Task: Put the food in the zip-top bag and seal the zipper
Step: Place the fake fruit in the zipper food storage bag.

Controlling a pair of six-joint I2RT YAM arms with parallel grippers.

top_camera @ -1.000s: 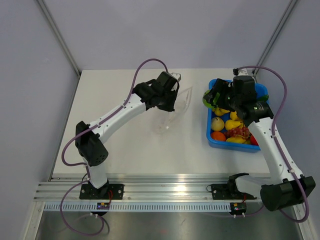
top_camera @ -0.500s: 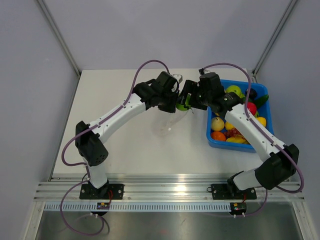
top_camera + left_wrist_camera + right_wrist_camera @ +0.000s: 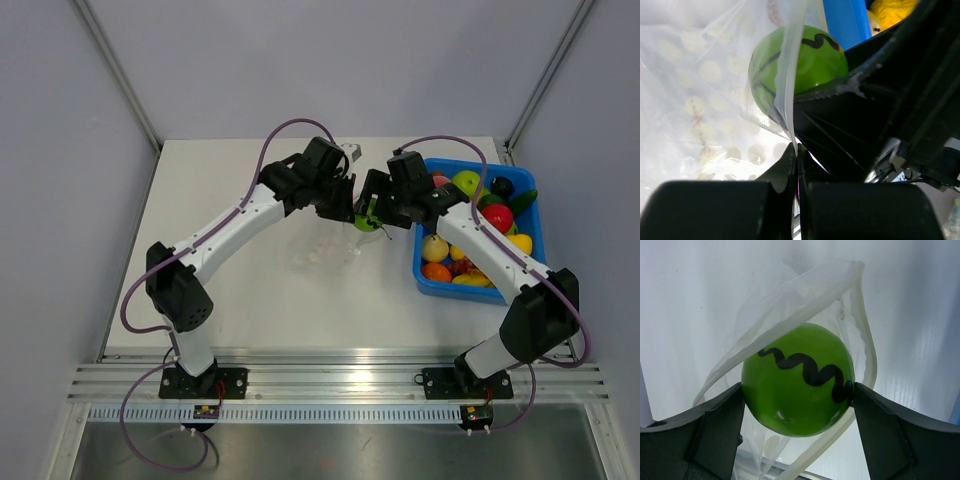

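My right gripper [image 3: 799, 390] is shut on a green toy fruit [image 3: 798, 378] with a black wavy line, held at the open mouth of the clear zip-top bag [image 3: 790, 305]. In the top view the fruit [image 3: 366, 221] sits between both grippers at the table's middle. My left gripper [image 3: 799, 157] is shut on the bag's mouth edge [image 3: 789, 75] and holds it up. The zipper [image 3: 866, 340] curves around the fruit as a pale ridged strip. The bag [image 3: 330, 245] hangs down to the table below the left gripper [image 3: 342, 205]. The fruit also shows in the left wrist view [image 3: 810, 65].
A blue bin [image 3: 422, 270] at the right holds several toy fruits, yellow, red, orange and green. The two wrists are close together above the table's middle. White table surface lies to the left and front.
My right arm swung left from over the blue bin with the green fruit to the bag's mouth. My left gripper lifted and shifted the bag edge slightly.
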